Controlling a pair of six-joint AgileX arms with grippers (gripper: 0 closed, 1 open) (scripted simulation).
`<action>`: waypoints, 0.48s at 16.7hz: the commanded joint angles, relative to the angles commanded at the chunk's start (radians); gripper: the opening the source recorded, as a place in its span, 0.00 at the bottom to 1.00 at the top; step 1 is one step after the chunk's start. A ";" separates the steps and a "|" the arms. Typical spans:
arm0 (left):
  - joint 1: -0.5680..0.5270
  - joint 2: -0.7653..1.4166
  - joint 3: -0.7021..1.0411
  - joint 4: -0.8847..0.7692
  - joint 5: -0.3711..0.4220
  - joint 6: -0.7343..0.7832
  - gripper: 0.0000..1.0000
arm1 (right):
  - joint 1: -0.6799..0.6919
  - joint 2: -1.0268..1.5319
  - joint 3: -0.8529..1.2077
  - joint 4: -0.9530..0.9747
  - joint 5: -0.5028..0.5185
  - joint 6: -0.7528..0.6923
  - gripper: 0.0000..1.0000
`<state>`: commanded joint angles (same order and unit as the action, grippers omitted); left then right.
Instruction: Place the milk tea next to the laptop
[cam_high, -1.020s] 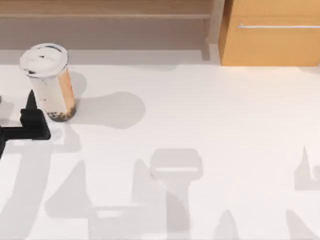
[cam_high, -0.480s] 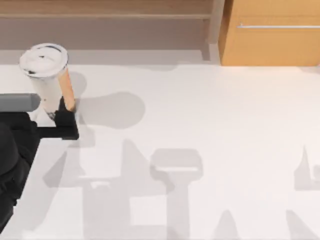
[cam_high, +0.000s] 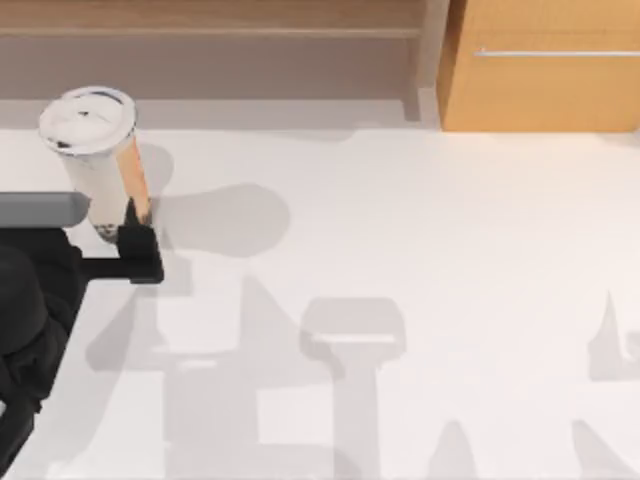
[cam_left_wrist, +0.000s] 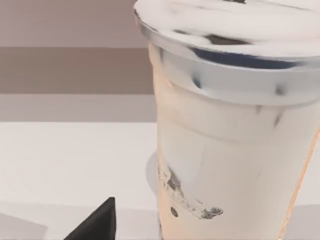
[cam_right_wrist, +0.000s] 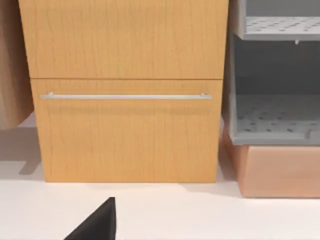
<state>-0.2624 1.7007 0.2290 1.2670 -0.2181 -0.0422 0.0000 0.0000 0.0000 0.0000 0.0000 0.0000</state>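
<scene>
White surface (cam_high: 420, 260): it carries the milk tea (cam_high: 100, 160), upright at the far left, near the back edge.
Left gripper (cam_high: 125, 235): I have it raised in front of the cup, one dark finger beside the cup; I cannot tell if the fingers are open or closed on it.
Right arm: parked at the right, its camera facing a wooden cabinet (cam_right_wrist: 125, 90).
Progress: I judge the task is at the start. The cup is not lifted, and I see no laptop to go to.
</scene>
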 joint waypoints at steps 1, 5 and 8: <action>0.000 0.003 0.003 0.000 0.001 0.000 1.00 | 0.000 0.000 0.000 0.000 0.000 0.000 1.00; 0.017 0.096 0.104 -0.004 0.022 0.004 1.00 | 0.000 0.000 0.000 0.000 0.000 0.000 1.00; 0.039 0.198 0.221 -0.017 0.044 0.008 1.00 | 0.000 0.000 0.000 0.000 0.000 0.000 1.00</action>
<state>-0.2237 1.8983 0.4503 1.2498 -0.1736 -0.0339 0.0000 0.0000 0.0000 0.0000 0.0000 0.0000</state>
